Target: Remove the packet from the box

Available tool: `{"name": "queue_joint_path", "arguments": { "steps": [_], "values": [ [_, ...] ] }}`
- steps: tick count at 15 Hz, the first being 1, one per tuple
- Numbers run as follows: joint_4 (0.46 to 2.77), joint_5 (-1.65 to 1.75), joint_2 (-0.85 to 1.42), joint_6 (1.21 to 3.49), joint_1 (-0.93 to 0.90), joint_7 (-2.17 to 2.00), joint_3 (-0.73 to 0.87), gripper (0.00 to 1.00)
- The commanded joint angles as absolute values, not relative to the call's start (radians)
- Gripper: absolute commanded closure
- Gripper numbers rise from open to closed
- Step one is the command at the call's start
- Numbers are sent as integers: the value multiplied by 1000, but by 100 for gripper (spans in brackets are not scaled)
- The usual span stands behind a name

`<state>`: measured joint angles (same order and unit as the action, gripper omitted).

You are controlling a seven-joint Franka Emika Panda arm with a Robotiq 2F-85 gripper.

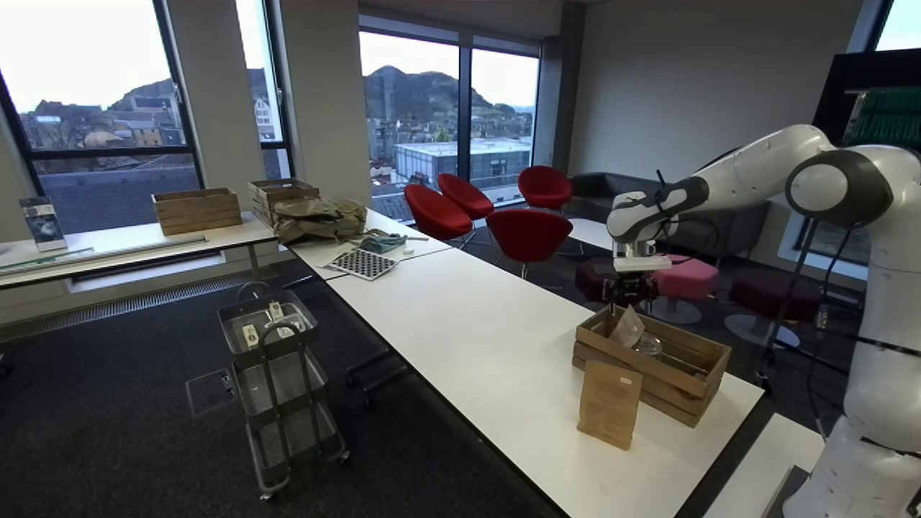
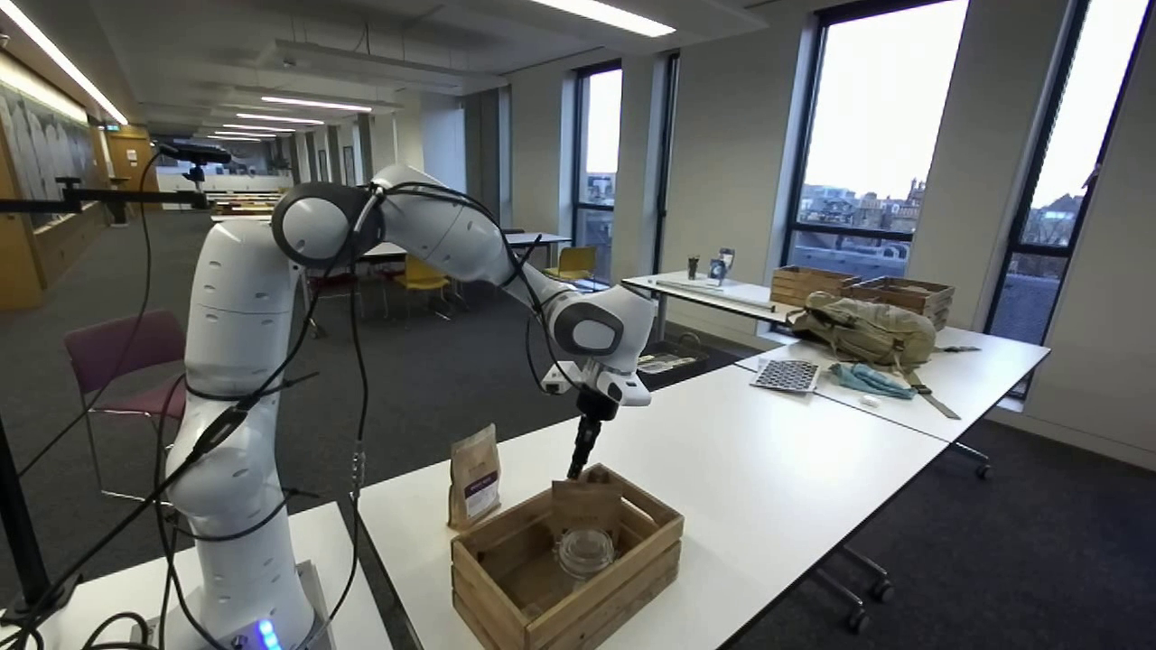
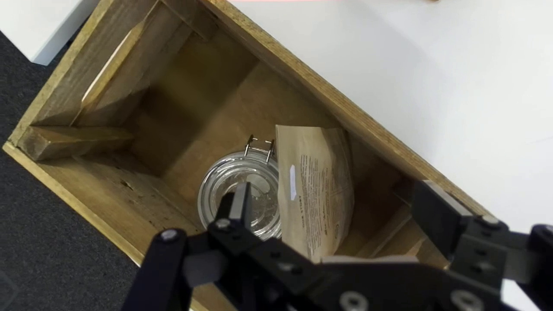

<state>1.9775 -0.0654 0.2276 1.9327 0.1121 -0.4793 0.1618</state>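
The brown paper packet (image 3: 313,185) stands tilted inside the wooden box (image 3: 302,69), beside a glass jar (image 3: 242,190). In both exterior views the packet's top shows above the box's rim, as the packet (image 1: 628,328) and the packet (image 2: 585,504) in the box (image 1: 651,381) (image 2: 614,587). My gripper (image 3: 341,207) is open and empty, its fingers spread to either side of the packet, one over the jar and one near the box's long wall. In both exterior views the gripper (image 1: 631,306) (image 2: 578,469) points down over the packet's end of the box. The packet's lower part is hidden.
A second brown packet (image 1: 610,404) (image 2: 474,478) stands upright on the white table (image 1: 475,324), close beside the box's long wall. A backpack (image 1: 320,218), a checkered board (image 1: 363,263) and a teal cloth (image 2: 871,380) lie at the far end. A cart (image 1: 273,381) stands on the floor.
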Motion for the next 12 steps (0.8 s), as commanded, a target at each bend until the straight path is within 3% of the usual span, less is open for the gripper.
{"name": "queue_joint_path", "arguments": {
  "steps": [1,6,7,9,12],
  "values": [
    [1933,-84,286,1936,127,-484,176,0],
    [1900,-145,322,1918,158,-446,190,0],
    [1899,-163,324,1918,164,-441,192,25],
    [1892,-188,326,1916,172,-430,193,32],
    [1888,-208,326,1919,177,-429,195,54]
  ]
}}
